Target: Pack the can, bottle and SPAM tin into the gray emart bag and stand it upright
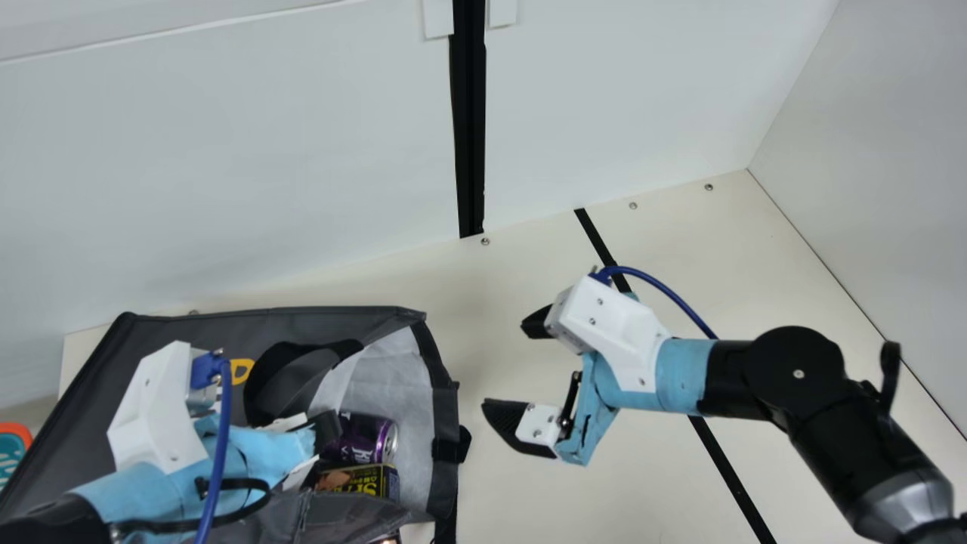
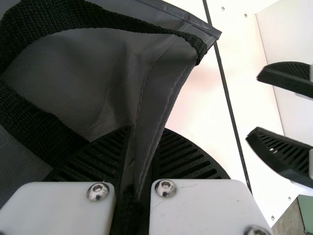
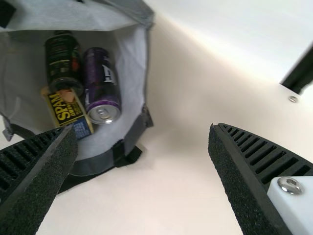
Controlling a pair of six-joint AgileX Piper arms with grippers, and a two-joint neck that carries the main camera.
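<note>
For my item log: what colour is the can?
The can is purple, showing best in the right wrist view.

bag: 1 | can: 1 | bottle: 1 | SPAM tin: 1 | end effectors: 2 (left, right)

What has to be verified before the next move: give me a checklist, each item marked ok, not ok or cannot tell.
1. Can, bottle and SPAM tin all inside the bag: ok, the three lie together within its pale lining.
2. Left gripper has hold of the bag: ok, a fold of gray fabric runs between its fingers.
3. That grip firm enough to lift the loaded bag: cannot tell.
4. Right gripper free for use: ok, open and empty beside the bag's mouth.
5. Bag standing upright: not ok, it lies on its side with the mouth towards the right arm.
</note>
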